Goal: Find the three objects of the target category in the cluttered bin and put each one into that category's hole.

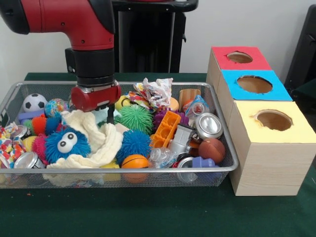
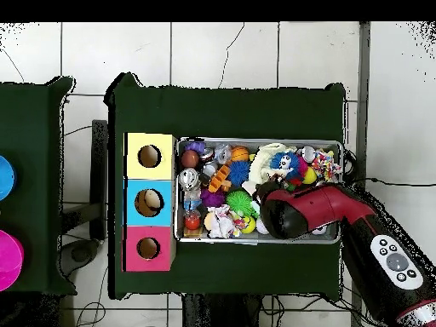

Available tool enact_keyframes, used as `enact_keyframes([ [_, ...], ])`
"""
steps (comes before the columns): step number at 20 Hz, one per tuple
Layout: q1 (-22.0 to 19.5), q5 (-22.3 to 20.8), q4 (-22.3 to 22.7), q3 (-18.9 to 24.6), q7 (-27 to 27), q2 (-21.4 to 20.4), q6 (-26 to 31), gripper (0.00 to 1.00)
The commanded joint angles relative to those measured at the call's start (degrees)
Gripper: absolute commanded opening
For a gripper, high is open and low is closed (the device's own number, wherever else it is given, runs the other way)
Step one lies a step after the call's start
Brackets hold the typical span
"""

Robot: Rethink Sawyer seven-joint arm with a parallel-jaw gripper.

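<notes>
clutter fills the wire mesh bin (image 1: 10, 96) in the front view: a blue fuzzy toy with googly eyes (image 1: 66, 143) at the left front lies against a cream cloth (image 1: 101, 138), with a small basketball (image 1: 134, 162) just in front of a blue spiky ball (image 1: 133, 142). a green spiky ball (image 1: 136, 118) sits behind that, an orange plastic block (image 1: 165, 129) to its right, then a silver can (image 1: 209, 126) and a brown football (image 1: 212, 149) near the right end. a soccer ball (image 1: 33, 102) rests in the far left corner. the red arm's gripper (image 1: 106, 111) is down among the toys at the cloth's far edge; its fingers are buried behind the wrist and cloth, so i cannot tell whether they are apart or closed. just right of the bin stands a wooden box with three holes, topped red (image 1: 222, 61), blue (image 1: 274, 91) and yellow (image 1: 296, 131).

overhead, the bin (image 2: 336, 145) lies lengthwise on the green table (image 2: 230, 106), with the box touching its left end: yellow hole (image 2: 150, 156), blue hole (image 2: 150, 203), red hole (image 2: 149, 248). the arm (image 2: 341, 221) reaches in from lower right, covering the gripper and the bin's lower right part.
</notes>
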Motion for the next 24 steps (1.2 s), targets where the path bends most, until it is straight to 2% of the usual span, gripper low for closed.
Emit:
enact_keyframes([
  [1,2.8,-3.4,-6.8,1.0,1.3,5.8,-8.6,1.0],
  [8,2.1,-2.1,-7.8,3.0,0.7,6.9,-9.8,1.0],
  [14,-0.1,1.6,-8.4,6.6,-3.4,6.8,-7.3,1.0],
  [19,1.5,2.9,-8.9,5.7,-0.6,6.0,-7.0,1.0],
  [24,0.9,3.1,-9.6,5.7,-0.1,7.7,-9.1,1.0],
])
